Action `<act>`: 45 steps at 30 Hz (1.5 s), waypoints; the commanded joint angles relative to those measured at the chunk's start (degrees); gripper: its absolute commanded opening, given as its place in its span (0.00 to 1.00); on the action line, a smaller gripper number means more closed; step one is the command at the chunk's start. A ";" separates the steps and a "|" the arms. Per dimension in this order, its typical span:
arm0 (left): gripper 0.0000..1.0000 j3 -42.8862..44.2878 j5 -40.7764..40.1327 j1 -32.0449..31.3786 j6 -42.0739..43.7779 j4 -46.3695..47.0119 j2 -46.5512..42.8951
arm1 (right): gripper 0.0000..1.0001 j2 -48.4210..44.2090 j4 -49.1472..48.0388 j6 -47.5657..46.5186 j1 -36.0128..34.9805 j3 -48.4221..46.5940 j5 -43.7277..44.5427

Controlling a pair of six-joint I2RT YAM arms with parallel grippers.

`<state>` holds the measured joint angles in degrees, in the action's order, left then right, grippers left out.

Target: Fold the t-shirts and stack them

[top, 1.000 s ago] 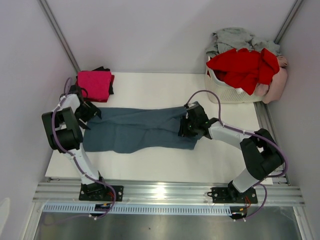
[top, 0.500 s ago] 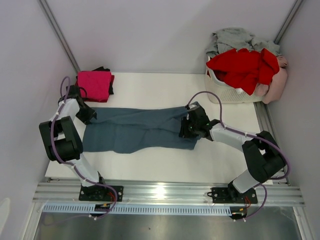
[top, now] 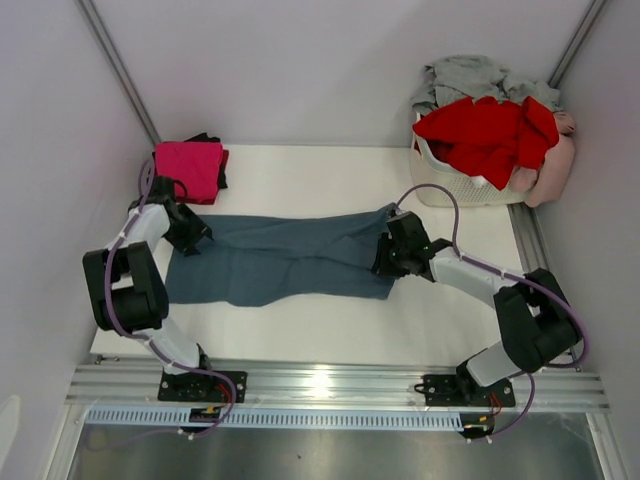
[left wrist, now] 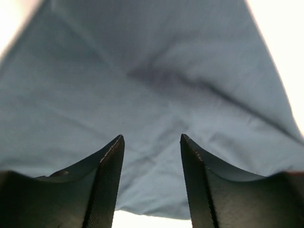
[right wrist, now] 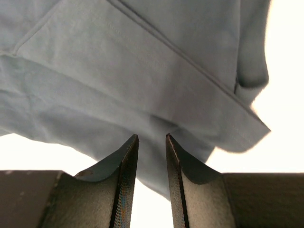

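The left tool [left wrist: 152, 137] stands spread, with the blue-grey tee [top: 285, 258] lying under and ahead of its tips on the table [top: 300, 180]. The right tool [right wrist: 152, 136], partly open, is poised over the tee's other end.

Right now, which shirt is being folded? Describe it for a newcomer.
In the middle of the white table lies a long blue-grey shirt. Unlike the folded pink shirt at the far left corner and the heap in the basket, it is spread out.

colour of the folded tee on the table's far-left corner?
Magenta tee; shows best in the top external view.
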<state>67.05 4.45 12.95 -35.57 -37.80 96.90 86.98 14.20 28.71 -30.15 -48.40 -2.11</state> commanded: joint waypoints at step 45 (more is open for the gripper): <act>0.01 -15.81 -6.91 7.26 -0.99 -2.89 -6.29 | 0.31 1.61 -10.07 3.28 1.68 7.54 -10.11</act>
<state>51.31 -4.58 19.79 -36.88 -42.33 90.72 87.02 3.03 33.54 -28.53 -38.06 -12.95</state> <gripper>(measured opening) 0.011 0.322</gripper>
